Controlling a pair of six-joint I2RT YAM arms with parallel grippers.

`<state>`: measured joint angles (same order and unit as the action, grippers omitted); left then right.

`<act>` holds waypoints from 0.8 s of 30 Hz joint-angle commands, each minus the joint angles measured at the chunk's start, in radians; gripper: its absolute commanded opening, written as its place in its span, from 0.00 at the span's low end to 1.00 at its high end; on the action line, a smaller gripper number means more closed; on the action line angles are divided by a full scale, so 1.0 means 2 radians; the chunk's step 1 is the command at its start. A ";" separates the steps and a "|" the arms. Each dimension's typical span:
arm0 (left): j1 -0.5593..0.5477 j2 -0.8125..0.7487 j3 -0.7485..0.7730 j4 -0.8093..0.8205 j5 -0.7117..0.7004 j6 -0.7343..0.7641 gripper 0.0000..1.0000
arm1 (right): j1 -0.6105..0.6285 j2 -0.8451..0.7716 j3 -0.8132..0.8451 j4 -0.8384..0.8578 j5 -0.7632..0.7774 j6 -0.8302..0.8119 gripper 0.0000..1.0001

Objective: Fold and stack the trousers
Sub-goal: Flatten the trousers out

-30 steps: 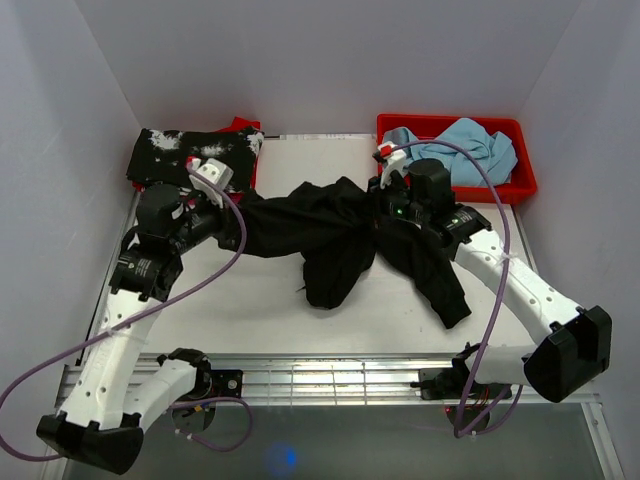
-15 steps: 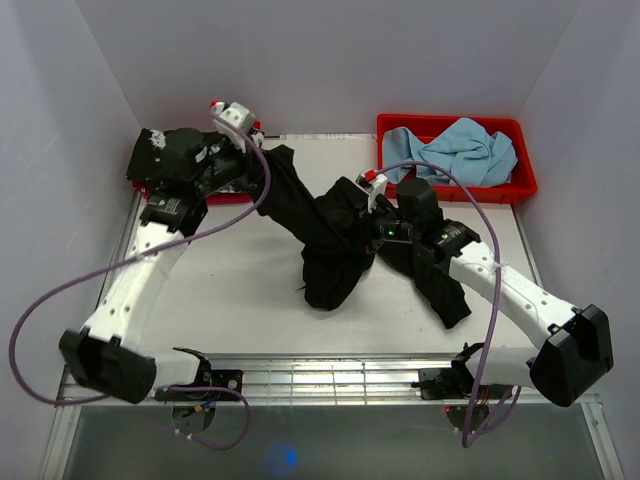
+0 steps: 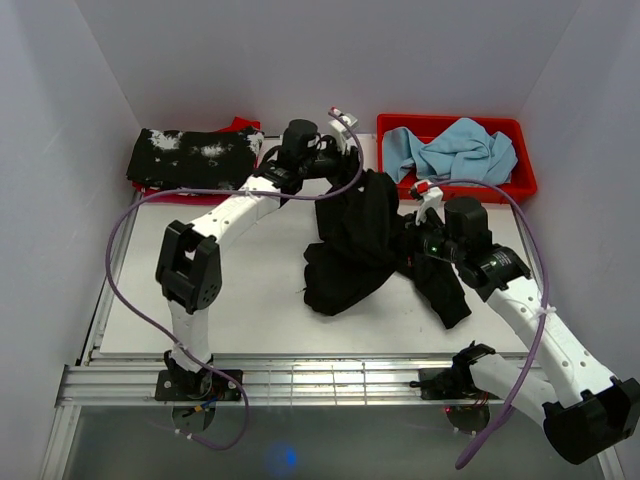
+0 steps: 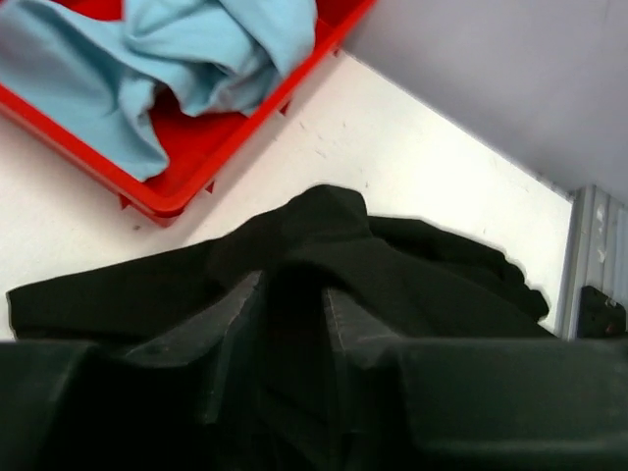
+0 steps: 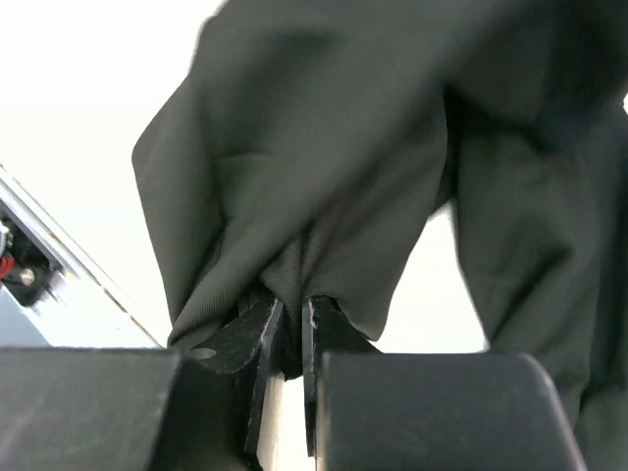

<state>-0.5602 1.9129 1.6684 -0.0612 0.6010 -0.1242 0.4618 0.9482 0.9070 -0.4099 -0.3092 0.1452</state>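
Trousers (image 3: 350, 250) cloth was pinched in the right end effector (image 5: 292, 309), its fingers drawn almost together on a bunched fold. The left end effector (image 4: 294, 285) stood at the far side of the heap with its fingers (image 4: 235, 314) a narrow way apart. Black cloth filled the gap, and I could not tell whether any was caught there. From those two points the solid-black garment spread out, crumpled around the middle of the white counter (image 3: 220, 300). One ridge rose toward the far side and a leg trailed off near and to the right. Just beyond it, far right, sat a red tray (image 3: 525, 185) holding a light-blue cloth (image 3: 450, 145). At the far left lay a black garment with white splotches (image 3: 190, 155), well apart from the heap.
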 commanded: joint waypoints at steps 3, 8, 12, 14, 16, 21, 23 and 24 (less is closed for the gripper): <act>-0.010 0.022 0.083 -0.162 0.024 0.035 0.85 | -0.025 -0.031 -0.012 -0.056 0.012 -0.019 0.08; 0.027 -0.079 -0.021 -0.226 -0.017 0.061 0.91 | -0.068 -0.076 -0.028 -0.087 0.059 -0.014 0.08; 0.059 -0.198 -0.160 -0.245 -0.024 0.164 0.90 | -0.106 -0.093 -0.041 -0.132 0.064 0.007 0.08; 0.061 -0.254 -0.222 -0.281 -0.011 0.217 0.89 | -0.131 -0.093 -0.047 -0.147 0.072 0.022 0.08; 0.060 -0.287 -0.260 -0.309 0.015 0.287 0.88 | -0.150 -0.088 -0.050 -0.159 0.069 0.038 0.08; 0.038 -0.363 -0.382 -0.286 0.040 0.348 0.88 | -0.186 -0.052 -0.056 -0.162 0.041 0.055 0.10; 0.019 -0.368 -0.418 -0.247 0.028 0.341 0.88 | -0.196 -0.036 -0.055 -0.169 0.037 0.056 0.26; 0.014 -0.364 -0.424 -0.235 0.026 0.340 0.88 | -0.201 -0.034 -0.055 -0.169 0.033 0.054 0.34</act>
<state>-0.5045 1.1751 0.8726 -0.6083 0.6365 0.4812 0.0822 0.8631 0.7959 -0.7284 -0.2142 0.2356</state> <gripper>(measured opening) 0.878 0.284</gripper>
